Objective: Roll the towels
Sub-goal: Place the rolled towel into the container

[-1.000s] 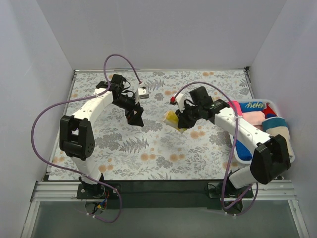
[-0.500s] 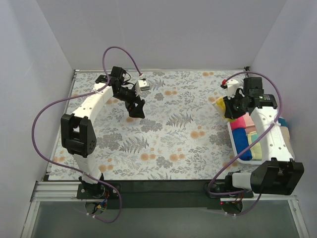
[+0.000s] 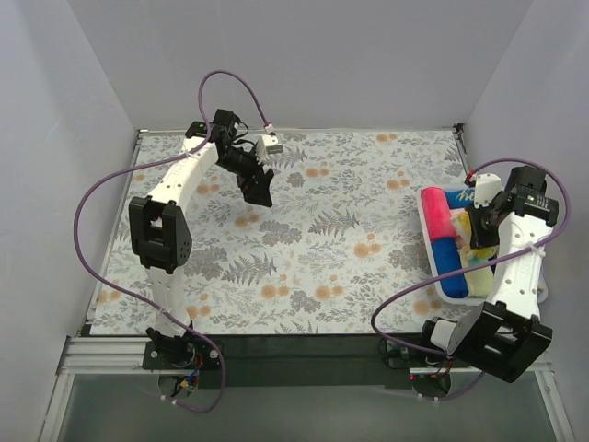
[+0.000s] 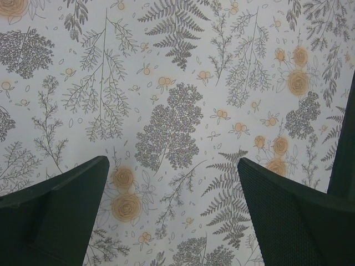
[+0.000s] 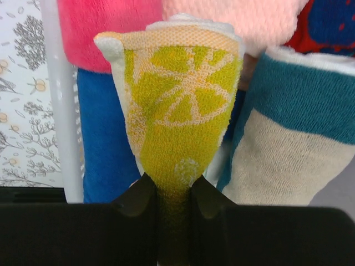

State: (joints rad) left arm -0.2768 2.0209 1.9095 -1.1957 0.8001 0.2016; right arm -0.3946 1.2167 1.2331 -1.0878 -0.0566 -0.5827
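Note:
My right gripper (image 5: 173, 191) is shut on the rolled yellow patterned towel (image 5: 177, 105) and holds it over the white basket (image 3: 430, 241) at the table's right edge. Under it lie rolled towels: a pink one (image 5: 105, 33), a blue one (image 5: 105, 138), a pale pink one (image 5: 244, 22) and a beige-and-teal one (image 5: 288, 138). In the top view the right gripper (image 3: 479, 230) is above the basket, with the pink roll (image 3: 438, 214) and blue roll (image 3: 447, 255) beside it. My left gripper (image 3: 259, 189) is open and empty above the floral covering near the middle of the table; its fingers (image 4: 61, 210) stand wide apart.
The large floral table covering (image 3: 304, 239) spans the table. White walls enclose the back and both sides. The basket's white rim (image 5: 58, 100) runs along the left in the right wrist view. Purple cables loop over both arms.
My right arm has swung right and toward the near side, carrying the yellow towel from over the open table to over the basket's middle. My left arm has moved a little toward the far side.

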